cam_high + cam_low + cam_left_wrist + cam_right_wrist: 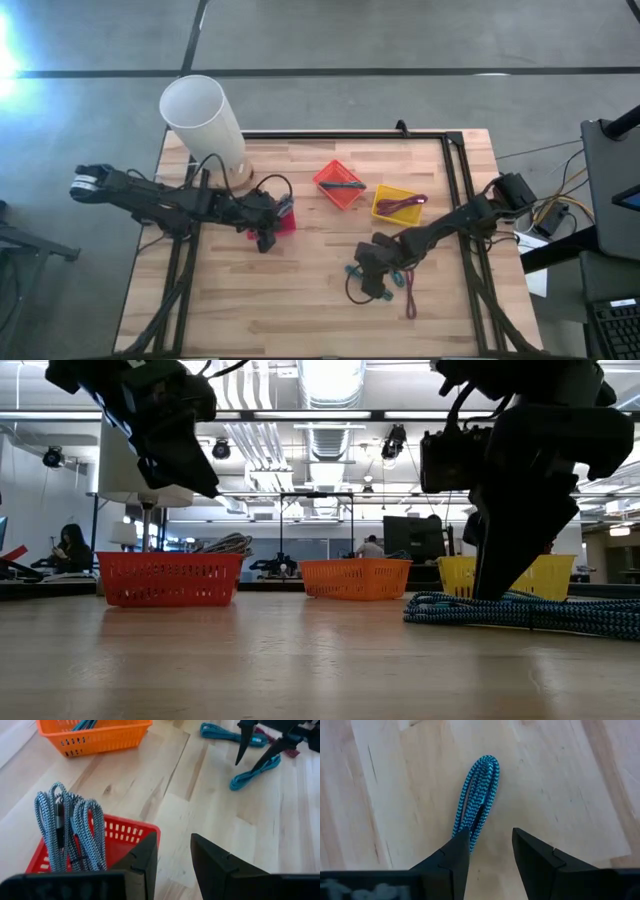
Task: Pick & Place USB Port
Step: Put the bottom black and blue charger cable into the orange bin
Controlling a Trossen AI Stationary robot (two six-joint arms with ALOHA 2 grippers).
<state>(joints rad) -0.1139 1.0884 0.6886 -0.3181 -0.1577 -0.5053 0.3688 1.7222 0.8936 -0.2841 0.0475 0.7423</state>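
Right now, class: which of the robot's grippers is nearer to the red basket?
Left. The left gripper hangs at the red basket, just over its rim. The right gripper is far across the table, down at the teal cable.

the coiled blue-and-black braided cable [476, 795] runs under the right gripper's dark fingers [451, 862], its near end hidden. the grey-and-white braided cable bundle [70, 832] in the red plastic basket [127, 834] is cut off by the left wrist's dark body
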